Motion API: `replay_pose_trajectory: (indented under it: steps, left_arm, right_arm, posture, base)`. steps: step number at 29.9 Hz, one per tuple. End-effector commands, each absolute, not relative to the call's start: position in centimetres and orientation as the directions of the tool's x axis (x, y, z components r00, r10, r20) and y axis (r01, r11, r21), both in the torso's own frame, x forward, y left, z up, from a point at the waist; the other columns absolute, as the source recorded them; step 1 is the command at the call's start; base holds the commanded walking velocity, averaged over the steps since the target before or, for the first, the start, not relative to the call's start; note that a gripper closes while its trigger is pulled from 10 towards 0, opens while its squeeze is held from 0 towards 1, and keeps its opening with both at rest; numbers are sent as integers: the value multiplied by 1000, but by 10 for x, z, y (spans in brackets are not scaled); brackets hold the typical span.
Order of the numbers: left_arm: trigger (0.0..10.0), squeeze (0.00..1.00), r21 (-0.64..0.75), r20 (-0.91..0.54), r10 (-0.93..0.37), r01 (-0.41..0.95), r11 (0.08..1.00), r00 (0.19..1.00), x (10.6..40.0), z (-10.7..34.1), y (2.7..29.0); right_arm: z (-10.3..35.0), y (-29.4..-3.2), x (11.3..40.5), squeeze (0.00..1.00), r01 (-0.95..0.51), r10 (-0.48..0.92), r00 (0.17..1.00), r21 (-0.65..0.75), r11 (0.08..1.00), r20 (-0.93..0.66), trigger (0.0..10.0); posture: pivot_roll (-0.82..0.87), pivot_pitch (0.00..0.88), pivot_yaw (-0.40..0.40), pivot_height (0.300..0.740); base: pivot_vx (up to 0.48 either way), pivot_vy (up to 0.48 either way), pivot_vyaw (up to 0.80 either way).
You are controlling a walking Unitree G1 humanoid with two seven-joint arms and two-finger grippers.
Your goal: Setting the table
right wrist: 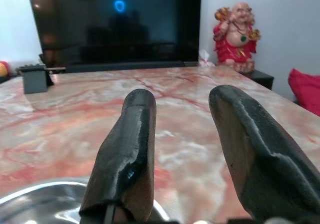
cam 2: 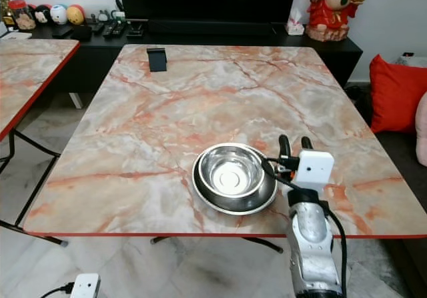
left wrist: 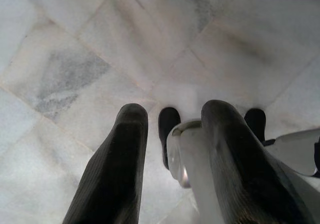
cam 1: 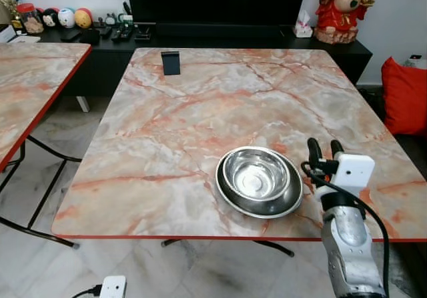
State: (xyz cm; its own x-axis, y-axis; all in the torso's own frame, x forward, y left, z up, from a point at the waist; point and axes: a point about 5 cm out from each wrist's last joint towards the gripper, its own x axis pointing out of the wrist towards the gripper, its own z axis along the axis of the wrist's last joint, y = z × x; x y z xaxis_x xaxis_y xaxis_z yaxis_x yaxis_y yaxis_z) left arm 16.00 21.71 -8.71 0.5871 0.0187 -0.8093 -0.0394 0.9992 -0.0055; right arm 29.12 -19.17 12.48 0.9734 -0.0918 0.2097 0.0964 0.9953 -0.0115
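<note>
A steel bowl [cam 1: 256, 174] sits inside a wider steel plate [cam 1: 288, 203] near the front edge of the marble table [cam 1: 200, 111]. My right gripper [cam 1: 323, 149] hovers just to the right of the bowl, well above the tabletop, fingers open and holding nothing; the right wrist view shows its fingers [right wrist: 127, 154] over the bowl's rim [right wrist: 35, 196]. My left gripper [left wrist: 172, 129] hangs low over the floor with its fingers open and nothing between them.
A small black holder [cam 1: 171, 63] stands at the table's far left. A second marble table [cam 1: 33, 85] is to the left. Behind are a black TV cabinet [cam 1: 220, 38] with a red statue [cam 1: 341, 8], and a red cushion [cam 1: 404, 95] at right.
</note>
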Motion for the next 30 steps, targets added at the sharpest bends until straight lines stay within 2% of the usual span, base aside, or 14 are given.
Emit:
replay_pose_trajectory:
  steps: [1, 25, 30]
  left_arm:
    - [10000, 0, 2, -819, 28, -46, 999, 573, 156, -88, 220]
    - [10000, 0, -10, -798, 5, -21, 1000, 603, 170, -83, 215]
    - [10000, 0, -9, -797, 6, -22, 1000, 604, 171, -83, 215]
  right_arm:
    - [126, -186, 294, 0, 80, -76, 973, -8, 997, 219, 10000]
    - [131, -179, 302, 0, 64, -64, 967, 6, 998, 249, 10000]
    - [132, -179, 303, 0, 65, -60, 967, -13, 998, 248, 10000]
  posture:
    - [-24, 0, -16, 736]
    - [-21, 0, -13, 736]
    - [-16, 0, -13, 736]
  base:
    - [0, 386, 0]
    - [0, 465, 0]
    - [0, 480, 800]
